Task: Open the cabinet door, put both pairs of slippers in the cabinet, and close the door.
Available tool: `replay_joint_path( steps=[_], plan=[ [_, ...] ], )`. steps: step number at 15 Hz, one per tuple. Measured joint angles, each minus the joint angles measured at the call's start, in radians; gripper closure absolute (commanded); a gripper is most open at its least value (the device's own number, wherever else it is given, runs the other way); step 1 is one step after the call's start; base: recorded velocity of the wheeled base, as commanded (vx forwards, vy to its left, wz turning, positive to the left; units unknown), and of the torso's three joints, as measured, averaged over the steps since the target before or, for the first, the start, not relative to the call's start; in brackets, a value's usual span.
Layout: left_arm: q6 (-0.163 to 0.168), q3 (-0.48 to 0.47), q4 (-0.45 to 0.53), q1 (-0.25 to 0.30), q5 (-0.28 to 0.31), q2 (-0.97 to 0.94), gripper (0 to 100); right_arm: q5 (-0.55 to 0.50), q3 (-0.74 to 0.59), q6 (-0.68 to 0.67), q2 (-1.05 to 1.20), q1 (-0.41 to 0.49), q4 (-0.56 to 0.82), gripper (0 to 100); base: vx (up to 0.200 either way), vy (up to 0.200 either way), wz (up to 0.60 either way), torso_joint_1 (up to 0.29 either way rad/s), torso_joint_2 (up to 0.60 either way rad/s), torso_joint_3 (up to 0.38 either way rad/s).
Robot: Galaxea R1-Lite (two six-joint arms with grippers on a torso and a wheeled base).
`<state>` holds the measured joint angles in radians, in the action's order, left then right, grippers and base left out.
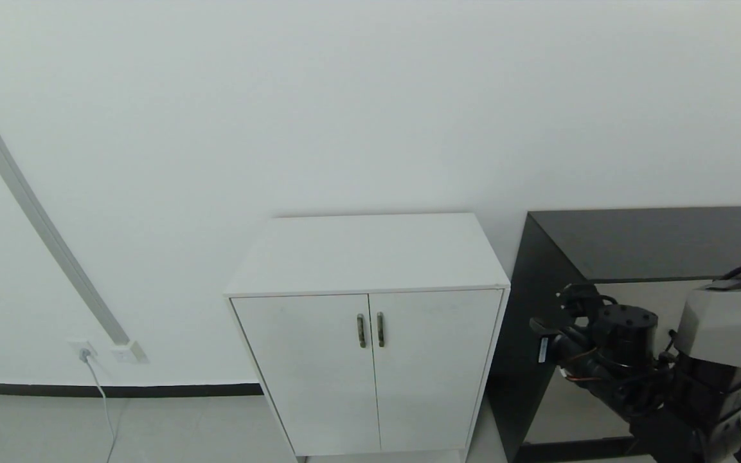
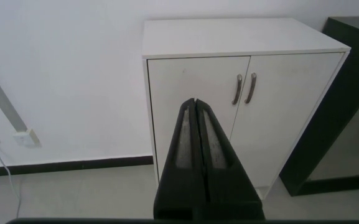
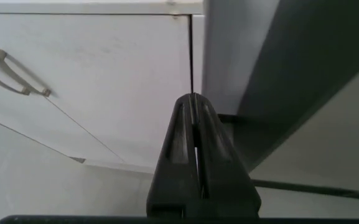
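Cabinet point(image 1: 370, 257): white, two doors, standing on the floor with its back against the wall.
Doors: left door point(image 1: 309, 373) and right door point(image 1: 431, 366) both lie flush in the cabinet front and meet at the centre seam.
Handles point(image 1: 361, 330): two upright bars, one on each door, just beside the seam in the cabinet's upper half.
Left gripper point(image 2: 195, 107): fingers pressed together with nothing between them, held apart from the cabinet and facing its left door.
Right gripper point(image 3: 193, 99): fingers pressed together, holding nothing, close to the cabinet's right front edge.
Right arm point(image 1: 627, 360): to the right of the cabinet, in front of the desk.
Desk point(image 1: 653, 238): black, just beside the cabinet's right side, against the same wall.
Socket point(image 1: 84, 352): low on the wall, well to the left of the cabinet, with a pale cable plugged in.
Conduit point(image 1: 36, 212): grey strip slanting down the wall left of the cabinet.
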<state>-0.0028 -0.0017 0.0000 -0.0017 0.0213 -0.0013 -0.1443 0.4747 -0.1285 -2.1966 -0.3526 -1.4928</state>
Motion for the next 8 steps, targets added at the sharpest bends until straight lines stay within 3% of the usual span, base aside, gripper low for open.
replay_joint_path(
  steps=[8],
  plan=[
    [0.0,0.0,0.0,0.0,0.001,0.0,100,0.005,-0.374,-0.002,0.247,0.144,-0.078,100,0.0,0.0,0.0,0.0,0.0,0.0]
  ],
)
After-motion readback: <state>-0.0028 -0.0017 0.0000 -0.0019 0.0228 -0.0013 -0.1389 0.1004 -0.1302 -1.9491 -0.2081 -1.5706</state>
